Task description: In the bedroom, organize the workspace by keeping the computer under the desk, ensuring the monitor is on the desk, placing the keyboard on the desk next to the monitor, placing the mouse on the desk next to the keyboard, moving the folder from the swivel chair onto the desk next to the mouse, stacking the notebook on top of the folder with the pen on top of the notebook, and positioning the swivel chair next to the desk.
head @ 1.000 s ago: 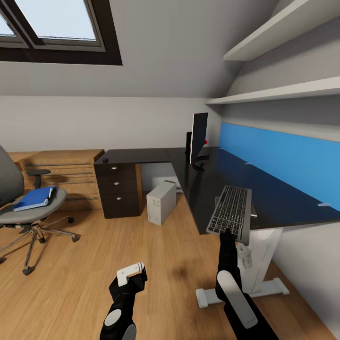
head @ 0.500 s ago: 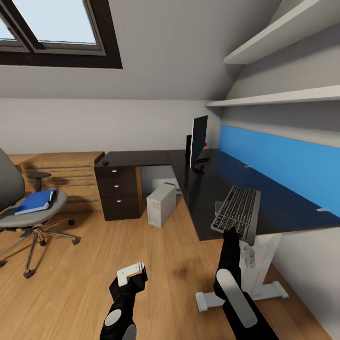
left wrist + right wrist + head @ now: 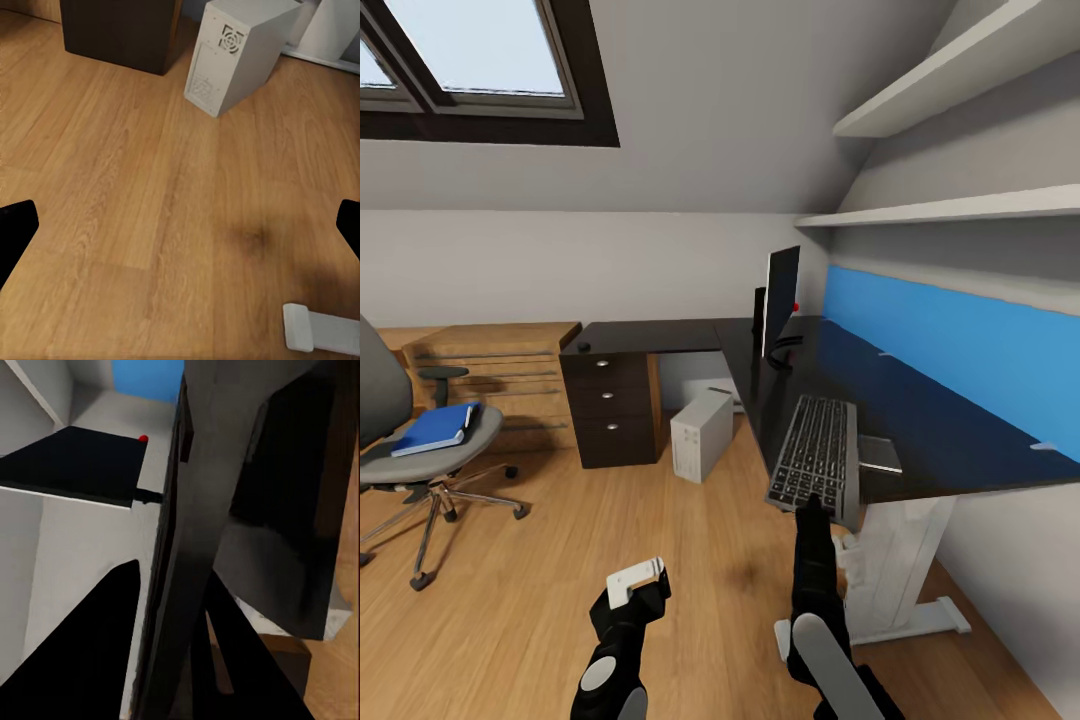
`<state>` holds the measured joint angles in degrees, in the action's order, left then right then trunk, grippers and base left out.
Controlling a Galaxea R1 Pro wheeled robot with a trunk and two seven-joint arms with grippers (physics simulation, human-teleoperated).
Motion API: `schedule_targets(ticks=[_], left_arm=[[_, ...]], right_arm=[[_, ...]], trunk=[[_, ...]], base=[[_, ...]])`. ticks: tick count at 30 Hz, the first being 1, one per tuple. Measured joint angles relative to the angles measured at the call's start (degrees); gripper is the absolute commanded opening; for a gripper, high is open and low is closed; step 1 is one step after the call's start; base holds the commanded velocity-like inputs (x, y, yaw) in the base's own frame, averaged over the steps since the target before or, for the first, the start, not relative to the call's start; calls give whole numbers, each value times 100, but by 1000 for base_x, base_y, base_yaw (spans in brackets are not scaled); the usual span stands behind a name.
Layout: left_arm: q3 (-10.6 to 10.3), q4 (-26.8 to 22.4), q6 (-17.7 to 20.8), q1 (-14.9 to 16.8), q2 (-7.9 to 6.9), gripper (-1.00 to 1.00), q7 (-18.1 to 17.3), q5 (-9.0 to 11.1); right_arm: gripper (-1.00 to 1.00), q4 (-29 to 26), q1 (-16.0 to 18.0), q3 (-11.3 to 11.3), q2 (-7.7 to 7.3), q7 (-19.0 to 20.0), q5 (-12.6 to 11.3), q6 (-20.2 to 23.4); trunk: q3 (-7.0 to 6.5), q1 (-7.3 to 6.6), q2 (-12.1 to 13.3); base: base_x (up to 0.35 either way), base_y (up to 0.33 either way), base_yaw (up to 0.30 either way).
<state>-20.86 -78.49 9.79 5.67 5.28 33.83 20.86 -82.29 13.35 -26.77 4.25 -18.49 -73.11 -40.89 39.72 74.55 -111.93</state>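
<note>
The right end effector grips the near short edge of the keyboard, fingers closed on it. The board is held lengthwise in the air above the front part of the tabletop, its near end jutting past the edge and canted a little. In the right wrist view the keyboard's thin edge runs straight up between the fingers, with the monitor and its red dot beyond.

The keyboard looks slim, stiff and light, so a pinch at one short end should carry it, but held this way the long body acts as a lever and may twist or slip on smooth casing. A hold nearer the middle of a long side would be steadier; sliding it on the glossy top is probably safer than carrying it in the air.

The left end effector hangs low over the floor, fingers spread wide with nothing between them; its camera looks at the computer standing on the boards by the drawer unit.

The monitor stands upright at the desk's inner corner, well apart from the keyboard. The folder lies on the chair, which stands away from the desk.
</note>
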Motion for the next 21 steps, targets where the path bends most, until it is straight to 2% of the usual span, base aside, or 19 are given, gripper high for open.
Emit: schedule_targets(ticks=[4, 12, 16, 21], left_arm=[[1, 0, 0, 0, 1, 100, -1, -3], [3, 0, 6, 0, 1, 100, -1, -4], [3, 0, 3, 0, 1, 100, -1, -2], [-3, 0, 0, -1, 2, 100, -1, -8]], right_arm=[[-100, -82, -43, -172, 3, -197, 94, 15], [-100, 42, -48, -193, 30, -193, 48, 24], [-100, 46, -48, -189, 16, -59, 93, -20], [-100, 69, -48, -180, -4, 219, 107, -41]], trunk=[[0, 3, 0], [0, 4, 0], [0, 3, 0], [0, 0, 0]], base=[[-216, 0, 0], [-329, 0, 0], [-264, 0, 0], [-49, 0, 0]])
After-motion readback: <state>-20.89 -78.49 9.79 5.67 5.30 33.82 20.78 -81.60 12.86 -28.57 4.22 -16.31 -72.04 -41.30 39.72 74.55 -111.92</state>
